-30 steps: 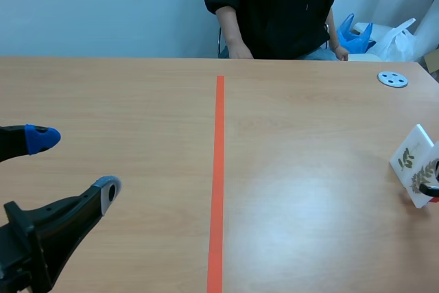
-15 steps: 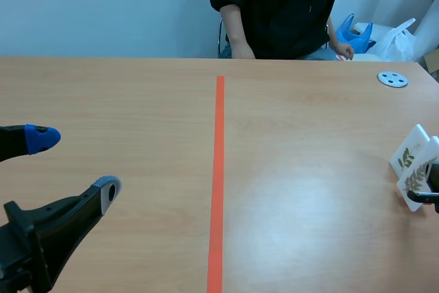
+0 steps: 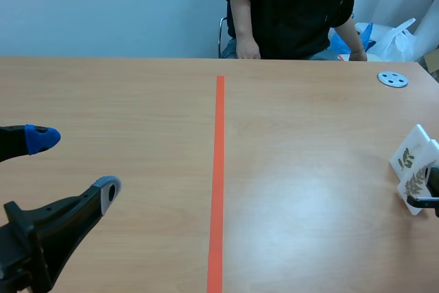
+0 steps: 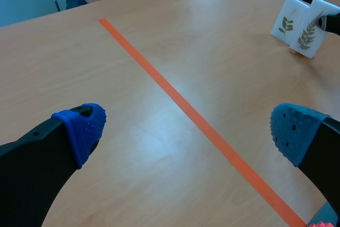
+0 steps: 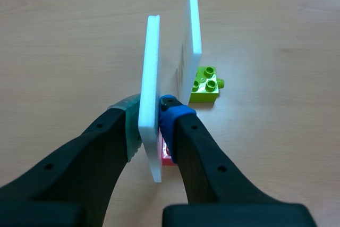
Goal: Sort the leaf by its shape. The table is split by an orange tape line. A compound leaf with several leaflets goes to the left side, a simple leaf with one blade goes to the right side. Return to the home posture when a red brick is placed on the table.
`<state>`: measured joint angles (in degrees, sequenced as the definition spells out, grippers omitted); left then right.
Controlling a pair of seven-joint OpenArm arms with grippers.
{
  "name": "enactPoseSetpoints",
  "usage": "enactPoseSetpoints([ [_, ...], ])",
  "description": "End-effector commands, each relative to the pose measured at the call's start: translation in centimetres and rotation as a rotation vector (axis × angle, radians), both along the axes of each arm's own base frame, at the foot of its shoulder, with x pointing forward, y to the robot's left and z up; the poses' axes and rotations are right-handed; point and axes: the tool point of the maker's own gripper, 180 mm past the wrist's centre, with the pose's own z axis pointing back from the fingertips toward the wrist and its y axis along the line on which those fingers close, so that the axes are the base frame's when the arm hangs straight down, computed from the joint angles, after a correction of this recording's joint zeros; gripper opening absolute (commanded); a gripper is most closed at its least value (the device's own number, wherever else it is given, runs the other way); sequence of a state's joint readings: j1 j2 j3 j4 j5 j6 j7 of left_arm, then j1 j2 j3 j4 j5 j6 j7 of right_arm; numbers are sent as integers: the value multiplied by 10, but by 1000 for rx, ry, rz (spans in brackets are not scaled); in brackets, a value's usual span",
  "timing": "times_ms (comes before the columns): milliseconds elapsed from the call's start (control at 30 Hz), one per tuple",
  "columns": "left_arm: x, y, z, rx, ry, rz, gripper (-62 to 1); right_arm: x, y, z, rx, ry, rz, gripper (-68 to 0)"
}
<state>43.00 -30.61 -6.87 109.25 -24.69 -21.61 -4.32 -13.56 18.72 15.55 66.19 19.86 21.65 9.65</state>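
Right wrist view: right gripper (image 5: 150, 120) is clamped on a white leaf card (image 5: 151, 78), which it holds edge-on & upright, grey-green pad on one face, blue pad on the other. A red block (image 5: 166, 153) shows just under the card btwn the fingers, prob. its stand. Can't tell if it's joined to the card, or if the card is off the table (image 3: 309, 114) yet. Just ahead stands a second card (image 5: 190, 35), also upright, its foot in a green brick (image 5: 207, 84).

Scene view: both cards are at the table's right edge, well apart from the orange tape line (image 3: 218, 169). The held card is the nearer one. Its leaf looks feathery w/ many small leaflets, so I'd judge it compound, i.e. it belongs on the left side. The other card's leaf is too small to class.

Left gripper (image 3: 74, 166) hovers over the left side, fingers wide apart, nothing in them.

Progress: the grip is made, nothing more. Left to do: carry the card across the line, set it down on the left side, let go. The second card is untouched. No separate red brick shows as a home signal. Person (image 3: 295, 5) sits at the far edge, hands at the rim. A grey disc (image 3: 393, 79) lies near the far right corner.
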Motion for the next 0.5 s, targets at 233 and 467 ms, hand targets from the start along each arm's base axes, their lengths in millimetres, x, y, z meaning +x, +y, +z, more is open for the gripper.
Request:
enactPoseSetpoints([
  [233,1,-4,8,-23,-22,-6,14,5,-6,13,-27,-39,2,-481],
  [467,1,-4,8,-23,-22,-6,14,9,-6,23,-29,-90,3,-222],
])
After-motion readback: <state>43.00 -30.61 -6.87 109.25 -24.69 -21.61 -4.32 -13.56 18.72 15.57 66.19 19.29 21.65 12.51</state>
